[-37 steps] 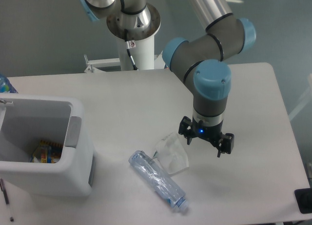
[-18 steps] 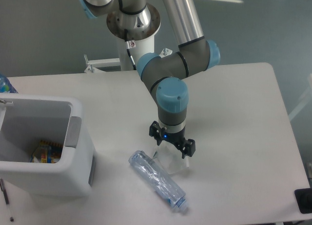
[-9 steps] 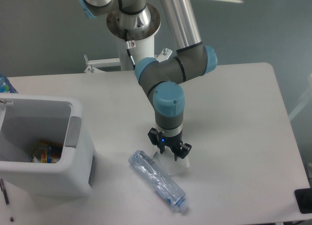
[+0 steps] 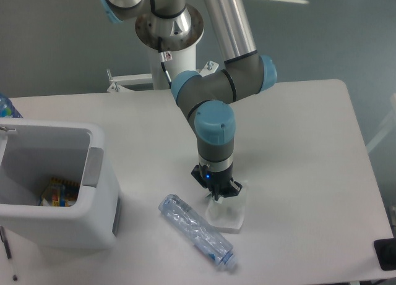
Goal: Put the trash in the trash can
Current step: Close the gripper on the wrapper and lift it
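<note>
The trash is two clear items on the white table. A small clear cup (image 4: pixel 228 212) lies on its side just right of a wrinkly water bottle (image 4: pixel 197 230), which lies diagonally with its cap toward the front right. My gripper (image 4: pixel 217 193) points straight down at the cup's upper rim, its fingers drawn close together and pinching the rim. The trash can (image 4: pixel 52 217), a boxy white bin with a grey handle tab (image 4: pixel 93 166), stands at the left, well apart from the gripper, and holds some colourful scraps.
The arm's white pedestal (image 4: pixel 175 62) rises at the table's back edge. A blue-capped bottle (image 4: pixel 6 107) pokes in at the far left. A thin pen (image 4: pixel 7 253) lies at the front left, and a black object (image 4: pixel 385 254) sits at the front right corner.
The gripper swung left from the open table to above the cup, dropped onto it and narrowed its fingers on the rim. The cup shifted and the bottle nudged slightly left.
</note>
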